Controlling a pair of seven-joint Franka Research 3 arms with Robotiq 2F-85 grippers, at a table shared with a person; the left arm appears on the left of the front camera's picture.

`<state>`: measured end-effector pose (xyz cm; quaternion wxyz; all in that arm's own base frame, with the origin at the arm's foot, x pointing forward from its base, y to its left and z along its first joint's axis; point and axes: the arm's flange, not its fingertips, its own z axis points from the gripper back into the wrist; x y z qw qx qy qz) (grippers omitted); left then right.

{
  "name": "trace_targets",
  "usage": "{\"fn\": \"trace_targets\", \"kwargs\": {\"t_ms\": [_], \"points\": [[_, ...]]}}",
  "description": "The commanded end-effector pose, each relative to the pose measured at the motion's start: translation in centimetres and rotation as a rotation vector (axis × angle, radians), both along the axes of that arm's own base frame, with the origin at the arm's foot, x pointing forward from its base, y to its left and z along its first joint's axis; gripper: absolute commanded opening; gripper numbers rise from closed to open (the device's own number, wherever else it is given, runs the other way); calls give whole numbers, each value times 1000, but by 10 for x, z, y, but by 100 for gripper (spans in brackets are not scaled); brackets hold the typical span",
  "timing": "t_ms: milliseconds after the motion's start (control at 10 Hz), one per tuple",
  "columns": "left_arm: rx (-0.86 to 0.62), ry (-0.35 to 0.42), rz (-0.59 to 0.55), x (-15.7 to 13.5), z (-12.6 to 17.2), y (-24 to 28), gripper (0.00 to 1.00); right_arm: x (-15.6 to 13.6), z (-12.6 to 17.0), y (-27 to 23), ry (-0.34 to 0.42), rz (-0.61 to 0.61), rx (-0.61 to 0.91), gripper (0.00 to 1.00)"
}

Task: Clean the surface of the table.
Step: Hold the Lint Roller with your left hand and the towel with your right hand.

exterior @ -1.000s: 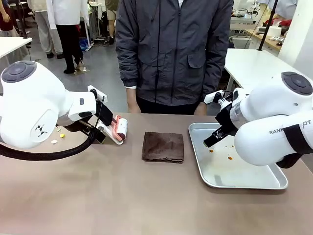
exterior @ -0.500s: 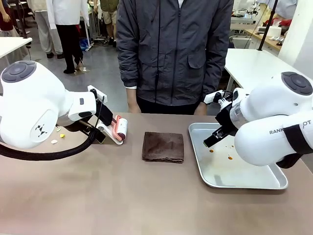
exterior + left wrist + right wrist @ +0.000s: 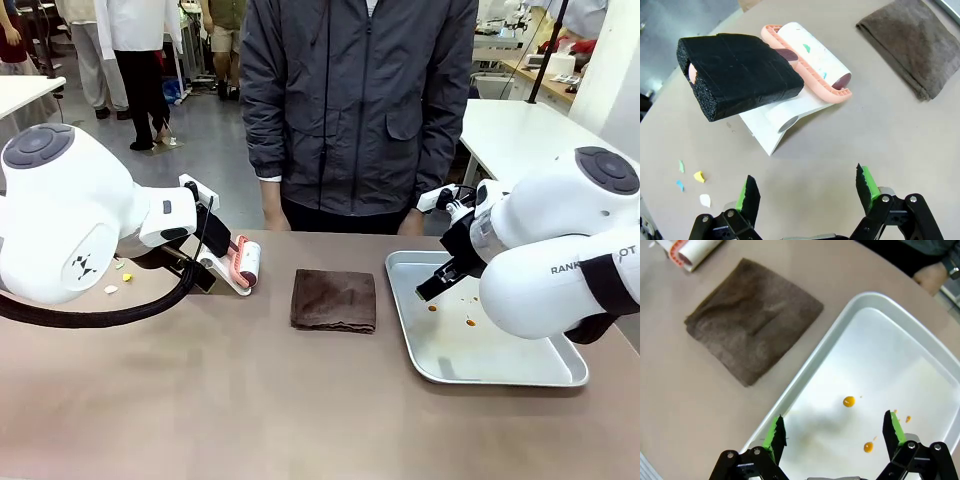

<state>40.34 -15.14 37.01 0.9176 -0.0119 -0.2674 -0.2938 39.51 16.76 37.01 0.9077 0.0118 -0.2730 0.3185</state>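
The brownish-taupe table [image 3: 250, 400] carries a folded brown cloth [image 3: 334, 300] at its middle. A lint roller [image 3: 243, 263] with a pink frame and a black foam handle [image 3: 737, 72] rests on a white stand to the cloth's left. Small yellow, white and blue scraps [image 3: 699, 176] lie on the table near the roller. My left gripper [image 3: 807, 192] hangs open above the bare table just short of the roller stand, holding nothing. My right gripper [image 3: 835, 432] stands open above the near left part of the metal tray [image 3: 805, 382], holding nothing.
The shiny tray [image 3: 500, 375] sits at the right with orange drops [image 3: 849, 401] on its floor. A person in a dark jacket [image 3: 360, 100] stands at the far edge, hands down by the table. White tables stand farther back.
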Motion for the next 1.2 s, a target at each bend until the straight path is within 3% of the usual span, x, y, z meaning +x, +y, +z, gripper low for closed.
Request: {"fn": "trace_targets", "kwargs": {"t_ms": [0, 300, 400, 500, 600, 700, 900, 1100], "points": [[0, 0, 0, 0, 0, 0, 100, 0, 1, 0, -1, 0, 1, 100], [0, 0, 0, 0, 0, 0, 100, 0, 0, 0, 0, 0, 0, 100], [0, 0, 0, 0, 0, 0, 100, -4, 8, -2, 91, 6, 66, 100], [-73, 63, 34, -6, 15, 7, 100, -9, 21, -6, 161, -39, 109, 100], [-156, 204, 171, -17, 35, 16, 100, -15, 42, -18, 230, -123, 197, 100], [-247, 255, 199, -29, 51, 28, 100, -22, 60, -30, 288, -191, 247, 100], [-399, 327, 165, -53, 77, 51, 100, -43, 94, -56, 388, -254, 366, 100], [-657, 357, 93, -68, 95, 90, 100, -69, 118, -95, 393, -327, 556, 100]]}}
